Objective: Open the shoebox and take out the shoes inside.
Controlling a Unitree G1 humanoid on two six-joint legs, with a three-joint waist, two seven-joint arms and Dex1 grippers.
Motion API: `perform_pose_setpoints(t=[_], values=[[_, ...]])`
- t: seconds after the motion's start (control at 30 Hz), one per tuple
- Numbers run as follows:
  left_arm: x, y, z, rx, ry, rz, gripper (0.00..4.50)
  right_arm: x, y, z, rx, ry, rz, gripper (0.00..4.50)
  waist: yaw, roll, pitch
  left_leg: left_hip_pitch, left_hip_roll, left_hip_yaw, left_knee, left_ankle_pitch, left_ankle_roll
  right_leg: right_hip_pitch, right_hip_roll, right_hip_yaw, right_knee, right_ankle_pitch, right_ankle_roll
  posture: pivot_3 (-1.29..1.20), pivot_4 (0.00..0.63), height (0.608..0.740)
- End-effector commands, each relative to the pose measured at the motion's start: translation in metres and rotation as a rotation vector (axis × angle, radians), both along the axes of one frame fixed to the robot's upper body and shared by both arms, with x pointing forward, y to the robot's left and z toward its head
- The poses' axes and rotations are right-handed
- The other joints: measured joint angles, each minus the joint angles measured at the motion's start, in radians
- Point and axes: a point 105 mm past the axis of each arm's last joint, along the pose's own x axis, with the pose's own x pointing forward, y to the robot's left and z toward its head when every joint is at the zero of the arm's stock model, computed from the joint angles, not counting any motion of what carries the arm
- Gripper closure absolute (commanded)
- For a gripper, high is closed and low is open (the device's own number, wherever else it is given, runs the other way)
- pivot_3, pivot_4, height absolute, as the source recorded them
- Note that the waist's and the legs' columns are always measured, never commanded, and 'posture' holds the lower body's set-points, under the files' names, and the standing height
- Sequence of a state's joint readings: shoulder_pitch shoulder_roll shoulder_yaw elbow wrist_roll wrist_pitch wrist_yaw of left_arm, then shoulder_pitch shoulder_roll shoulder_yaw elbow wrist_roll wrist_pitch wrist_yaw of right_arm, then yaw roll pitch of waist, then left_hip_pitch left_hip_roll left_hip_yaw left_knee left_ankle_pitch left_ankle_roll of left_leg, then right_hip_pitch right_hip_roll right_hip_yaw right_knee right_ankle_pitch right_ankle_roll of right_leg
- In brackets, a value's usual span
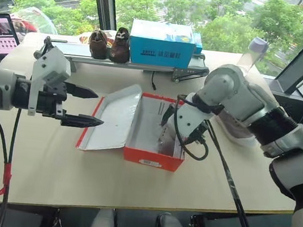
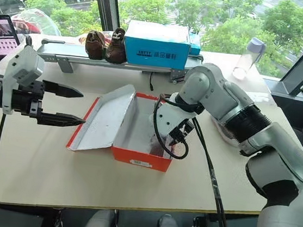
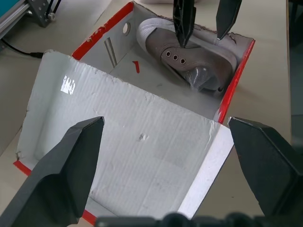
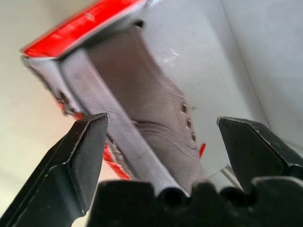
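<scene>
Right gripper (image 3: 204, 21), fingers spread, points down over the shoe (image 3: 189, 59) inside the open shoebox (image 1: 152, 158); left gripper (image 1: 89, 106), also spread, hovers beside the lid (image 1: 112, 117); blue box (image 1: 162, 43) behind.

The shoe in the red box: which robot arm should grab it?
Right. Its open tool hangs directly over the shoe inside the shoebox; the left tool waits beside the lid.

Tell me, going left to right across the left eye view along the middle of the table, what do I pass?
Left gripper, open → shoebox with its lid folded open → right gripper, open, reaching down over the shoe in the box.
</scene>
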State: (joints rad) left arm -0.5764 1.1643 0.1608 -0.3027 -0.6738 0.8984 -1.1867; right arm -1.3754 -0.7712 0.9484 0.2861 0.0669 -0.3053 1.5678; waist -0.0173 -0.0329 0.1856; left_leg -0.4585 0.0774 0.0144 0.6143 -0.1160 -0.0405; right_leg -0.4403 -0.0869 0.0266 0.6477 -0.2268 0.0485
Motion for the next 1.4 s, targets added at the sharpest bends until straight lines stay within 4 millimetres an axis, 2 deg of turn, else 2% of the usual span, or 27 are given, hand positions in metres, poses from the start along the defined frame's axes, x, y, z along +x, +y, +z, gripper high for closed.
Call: perform_pose_setpoints(t=[0.03,0.17,0.3,0.67,0.8,0.87,0.9,1.1,1.17,1.3,1.4], values=[[-0.003,0.000,0.010,0.008,-0.046,0.001,0.00,-0.012,-0.006,0.002,-0.067,0.016,0.062,0.07,0.002,0.000,0.000,0.000,0.000,0.000,0.000,0.000,0.000,0.000,0.000,0.000,0.000,0.000,0.000,0.00,0.150,0.740],[-0.004,0.000,0.012,0.007,-0.050,0.003,0.00,-0.016,0.001,-0.017,-0.080,0.046,0.077,0.07,0.003,0.000,0.000,0.000,0.000,0.000,0.000,0.000,0.000,0.000,0.000,0.000,0.000,0.000,-0.001,0.00,0.150,0.740],[-0.004,0.001,0.014,0.010,-0.053,0.007,0.00,-0.016,0.004,-0.026,-0.092,0.039,0.094,0.07,0.003,-0.001,0.000,0.000,0.000,0.000,0.000,0.000,0.000,0.000,0.000,0.000,0.000,0.000,-0.001,0.00,0.150,0.740],[-0.006,0.002,0.015,0.015,-0.054,0.021,0.00,-0.025,0.015,-0.036,-0.084,0.056,0.141,0.07,0.003,-0.002,-0.001,0.001,0.000,0.000,0.000,0.000,0.000,0.001,0.000,0.000,0.000,0.000,-0.001,0.00,0.150,0.740],[-0.006,0.002,0.016,0.015,-0.055,0.024,0.00,-0.022,0.014,-0.040,-0.096,0.058,0.130,0.96,0.000,-0.002,-0.002,0.002,0.000,0.000,0.000,0.000,0.000,0.002,0.000,0.000,0.000,0.000,-0.001,0.00,0.150,0.740],[-0.006,0.002,0.017,0.014,-0.056,0.025,0.00,-0.020,0.012,-0.042,-0.106,0.058,0.124,1.81,-0.001,-0.003,-0.002,0.002,0.001,0.000,0.000,0.000,0.000,0.002,0.000,0.000,0.000,0.000,-0.001,0.00,0.150,0.740],[-0.006,0.002,0.017,0.014,-0.057,0.025,0.00,-0.019,0.010,-0.044,-0.115,0.056,0.123,2.07,0.000,-0.003,-0.002,0.003,0.001,0.000,0.000,0.000,0.000,0.002,0.001,0.000,0.000,0.000,-0.001,0.00,0.150,0.740],[-0.007,0.001,0.016,0.013,-0.057,0.027,0.00,-0.015,0.009,-0.048,-0.125,0.063,0.113,2.07,0.001,-0.005,-0.003,0.005,0.001,0.000,0.000,0.000,0.000,0.004,0.001,0.000,0.000,0.000,-0.001,0.00,0.150,0.740],[-0.007,0.001,0.016,0.012,-0.055,0.026,0.00,-0.010,0.023,-0.044,-0.073,0.052,0.105,2.07,-0.002,-0.007,-0.005,0.005,0.001,0.000,0.000,0.000,0.000,0.004,0.001,0.000,0.000,0.000,-0.001,0.00,0.150,0.740],[-0.007,-0.001,0.016,0.010,-0.055,0.023,0.00,-0.007,0.067,-0.025,0.137,0.010,0.141,2.07,-0.010,-0.008,-0.005,0.013,0.002,0.002,-0.002,0.000,0.000,0.009,0.001,0.000,0.000,-0.001,-0.003,0.00,0.150,0.740],[-0.006,-0.002,0.015,0.007,-0.053,0.016,0.00,-0.001,0.098,0.006,0.322,-0.047,0.123,2.07,-0.007,-0.007,-0.005,0.012,0.003,0.002,-0.004,0.000,-0.001,0.007,0.001,0.000,0.001,-0.001,-0.004,0.00,0.150,0.740]])
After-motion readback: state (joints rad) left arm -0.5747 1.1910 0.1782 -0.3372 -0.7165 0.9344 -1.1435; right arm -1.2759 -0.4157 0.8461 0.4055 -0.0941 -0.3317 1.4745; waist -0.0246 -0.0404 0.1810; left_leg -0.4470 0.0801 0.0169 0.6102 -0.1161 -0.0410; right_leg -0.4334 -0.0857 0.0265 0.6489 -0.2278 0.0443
